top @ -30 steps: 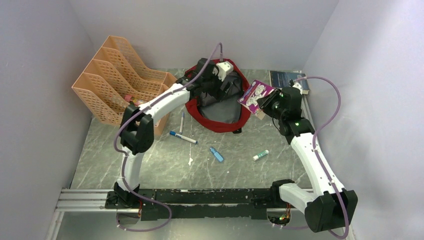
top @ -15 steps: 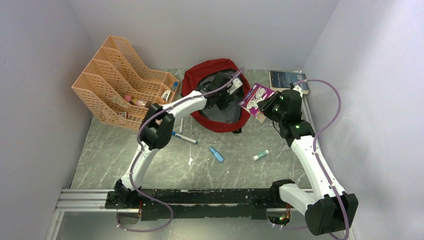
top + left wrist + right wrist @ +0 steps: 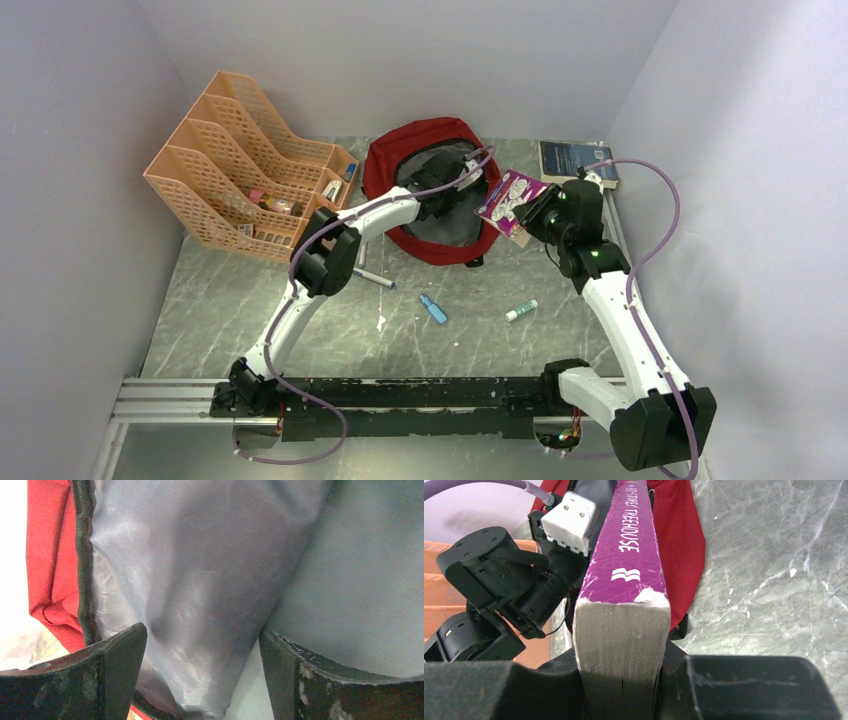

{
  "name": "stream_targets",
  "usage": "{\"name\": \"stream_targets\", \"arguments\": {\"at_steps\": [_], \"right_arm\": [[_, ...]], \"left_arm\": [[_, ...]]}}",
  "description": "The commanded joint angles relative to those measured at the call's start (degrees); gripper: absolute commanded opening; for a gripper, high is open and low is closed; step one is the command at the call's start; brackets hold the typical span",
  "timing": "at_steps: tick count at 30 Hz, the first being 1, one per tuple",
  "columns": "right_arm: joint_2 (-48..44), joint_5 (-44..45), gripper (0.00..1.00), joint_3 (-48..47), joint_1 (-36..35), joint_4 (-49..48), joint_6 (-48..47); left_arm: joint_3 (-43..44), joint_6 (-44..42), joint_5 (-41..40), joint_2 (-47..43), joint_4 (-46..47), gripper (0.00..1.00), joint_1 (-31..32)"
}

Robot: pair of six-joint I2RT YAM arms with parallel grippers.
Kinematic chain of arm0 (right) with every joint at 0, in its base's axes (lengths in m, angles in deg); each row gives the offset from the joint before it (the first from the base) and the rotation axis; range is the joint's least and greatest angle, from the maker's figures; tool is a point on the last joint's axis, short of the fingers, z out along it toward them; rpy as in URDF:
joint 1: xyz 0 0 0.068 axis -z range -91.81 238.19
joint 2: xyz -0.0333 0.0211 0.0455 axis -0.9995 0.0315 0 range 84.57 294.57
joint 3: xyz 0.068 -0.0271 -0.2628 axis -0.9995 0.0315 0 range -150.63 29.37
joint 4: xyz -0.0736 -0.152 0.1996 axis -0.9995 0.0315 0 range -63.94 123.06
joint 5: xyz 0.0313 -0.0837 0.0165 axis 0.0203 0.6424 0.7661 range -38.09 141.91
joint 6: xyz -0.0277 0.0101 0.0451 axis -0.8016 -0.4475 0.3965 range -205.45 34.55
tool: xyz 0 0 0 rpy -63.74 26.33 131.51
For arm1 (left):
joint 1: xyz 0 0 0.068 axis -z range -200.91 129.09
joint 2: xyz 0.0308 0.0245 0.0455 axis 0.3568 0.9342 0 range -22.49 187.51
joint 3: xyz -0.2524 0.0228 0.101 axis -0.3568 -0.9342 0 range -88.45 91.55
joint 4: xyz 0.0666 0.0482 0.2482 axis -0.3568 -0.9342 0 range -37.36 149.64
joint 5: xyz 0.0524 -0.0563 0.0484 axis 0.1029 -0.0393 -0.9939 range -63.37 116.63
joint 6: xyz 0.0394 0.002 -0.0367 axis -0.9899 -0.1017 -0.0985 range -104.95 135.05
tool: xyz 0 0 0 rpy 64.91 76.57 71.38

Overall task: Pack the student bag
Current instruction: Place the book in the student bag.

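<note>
Purple card and yellowed page edges fill the right jaws, which are clenched on the near end of a purple paperback (image 3: 624, 555). Its cover faces up and its long axis runs straight out from the jaws toward the student bag (image 3: 420, 138). From those jaws the bag lies ahead and slightly left, its open mouth just beyond the book's far end. The bag itself rests flat on the worktop (image 3: 300, 310).

The left jaws are released and spread wide, already down inside that mouth. A loose fold of grey lining (image 3: 200, 580) bulges between the two fingers (image 3: 100, 680), and as far as this view shows it is not pinched. Just left of those jaws run the black zipper edge (image 3: 82, 555) and the red outer fabric.

So the left arm (image 3: 390, 208) is the nearer one, but it carries nothing. My reading is that sliding the book in lengthwise depends on that arm keeping the mouth wide without blocking it.

Only the right wrist view shows how close the left arm's wrist sits to the book's left face. Only the top view shows the whole bag and the paperback's illustrated cover. The left wrist view shows the inside of the bag and nothing of the book.
</note>
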State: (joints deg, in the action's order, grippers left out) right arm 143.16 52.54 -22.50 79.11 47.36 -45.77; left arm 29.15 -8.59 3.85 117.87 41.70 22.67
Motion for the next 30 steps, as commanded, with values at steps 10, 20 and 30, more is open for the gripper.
{"name": "stream_targets", "arguments": {"at_steps": [10,20,30], "right_arm": [[-0.9,-1.4,0.0,-2.1,-0.1,-3.5,1.2],[-0.7,-5.2,0.0,-0.1,-0.1,-8.8,11.3],[0.9,-7.7,0.0,3.0,-0.1,-12.1,22.0]], "left_arm": [[1.7,-0.7,-4.1,0.5,2.6,0.31,0.1],[2.3,3.7,1.9,-6.8,-1.8,0.05,-0.3],[8.2,7.3,6.8,-10.0,-8.1,0.05,-1.2]]}}
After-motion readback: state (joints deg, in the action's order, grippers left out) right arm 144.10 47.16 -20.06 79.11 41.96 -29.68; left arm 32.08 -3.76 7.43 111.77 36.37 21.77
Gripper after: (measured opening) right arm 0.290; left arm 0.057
